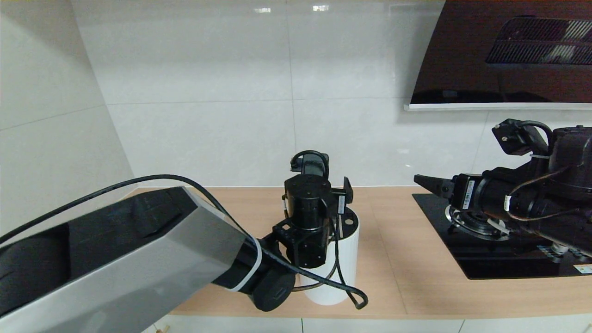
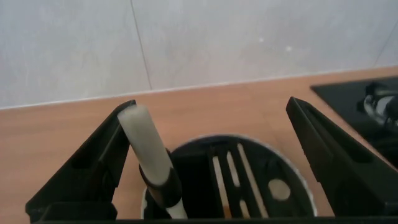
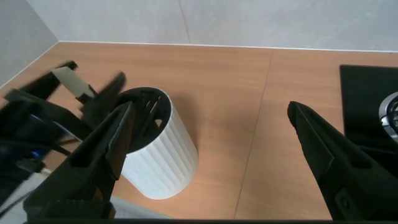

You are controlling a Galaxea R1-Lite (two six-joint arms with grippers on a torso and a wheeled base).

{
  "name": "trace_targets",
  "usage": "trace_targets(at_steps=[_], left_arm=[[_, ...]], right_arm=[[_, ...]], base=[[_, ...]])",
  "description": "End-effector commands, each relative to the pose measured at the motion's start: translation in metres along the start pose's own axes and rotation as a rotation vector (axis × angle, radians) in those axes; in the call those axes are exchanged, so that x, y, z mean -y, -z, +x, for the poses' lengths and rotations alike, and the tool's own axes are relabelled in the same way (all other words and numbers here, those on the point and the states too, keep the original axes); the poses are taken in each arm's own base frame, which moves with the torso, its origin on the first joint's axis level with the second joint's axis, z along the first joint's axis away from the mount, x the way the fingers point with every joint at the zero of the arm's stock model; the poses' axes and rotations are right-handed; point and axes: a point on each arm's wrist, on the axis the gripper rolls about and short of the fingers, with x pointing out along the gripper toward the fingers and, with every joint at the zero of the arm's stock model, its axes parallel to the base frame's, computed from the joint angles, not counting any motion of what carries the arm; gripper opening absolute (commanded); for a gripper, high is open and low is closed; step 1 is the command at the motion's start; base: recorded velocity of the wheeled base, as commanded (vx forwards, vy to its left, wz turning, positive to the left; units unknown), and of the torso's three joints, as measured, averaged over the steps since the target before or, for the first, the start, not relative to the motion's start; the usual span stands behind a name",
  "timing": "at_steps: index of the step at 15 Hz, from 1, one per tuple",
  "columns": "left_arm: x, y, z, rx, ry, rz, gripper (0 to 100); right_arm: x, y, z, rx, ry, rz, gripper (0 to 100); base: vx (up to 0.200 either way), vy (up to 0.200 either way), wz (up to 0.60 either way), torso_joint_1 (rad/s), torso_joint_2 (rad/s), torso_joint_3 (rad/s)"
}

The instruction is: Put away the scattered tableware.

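A white ribbed utensil holder (image 1: 350,259) stands on the wooden counter near its front edge. My left gripper (image 1: 336,206) hangs right above its mouth. In the left wrist view this gripper (image 2: 210,106) is open wide over the holder (image 2: 292,186). A cream-handled utensil (image 2: 146,149) stands tilted in the holder and leans against one finger (image 2: 93,168). Several slim pale inner slots are empty. My right gripper (image 1: 423,181) is held off to the right, above the stove's edge. It is open (image 3: 210,109) with nothing in it and faces the holder (image 3: 165,165).
A black gas stove (image 1: 485,259) with a burner (image 1: 476,222) takes up the counter's right side, under a dark range hood (image 1: 508,55). A tiled wall backs the counter. Bare wood (image 1: 397,240) lies between holder and stove. The front edge (image 1: 370,316) runs just below the holder.
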Motion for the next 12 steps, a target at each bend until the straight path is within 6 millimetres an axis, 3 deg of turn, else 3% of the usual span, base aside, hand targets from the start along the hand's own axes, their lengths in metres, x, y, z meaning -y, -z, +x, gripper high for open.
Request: trace_targets(at_steps=[1, 5, 6, 9, 10, 12], left_arm=[[-0.018, -0.047, -0.004, 0.102, -0.029, -0.062, 100], [-0.043, -0.093, -0.022, 0.182, -0.053, -0.074, 100], [-0.053, -0.117, -0.033, 0.229, -0.060, -0.105, 100], [-0.081, -0.153, -0.076, 0.291, -0.054, -0.118, 100], [-0.090, -0.159, -0.089, 0.301, -0.042, -0.121, 100], [-0.118, -0.158, -0.134, 0.298, 0.022, -0.091, 100]], right_arm=[[0.000, -0.001, -0.001, 0.003, -0.001, 0.000, 100], [0.000, -0.001, -0.001, 0.008, 0.003, 0.000, 100], [0.000, -0.004, -0.004, 0.029, 0.023, 0.000, 100], [0.003, -0.018, -0.019, 0.097, 0.052, -0.048, 100], [0.010, -0.025, -0.026, 0.133, 0.080, -0.083, 100], [0.018, -0.036, -0.060, 0.251, 0.122, -0.147, 100]], base=[[0.000, 0.000, 0.00, 0.000, 0.00, 0.000], [0.000, 0.000, 0.00, 0.000, 0.00, 0.000], [0.000, 0.000, 0.00, 0.000, 0.00, 0.000], [0.000, 0.000, 0.00, 0.000, 0.00, 0.000], [0.000, 0.000, 0.00, 0.000, 0.00, 0.000], [0.000, 0.000, 0.00, 0.000, 0.00, 0.000]])
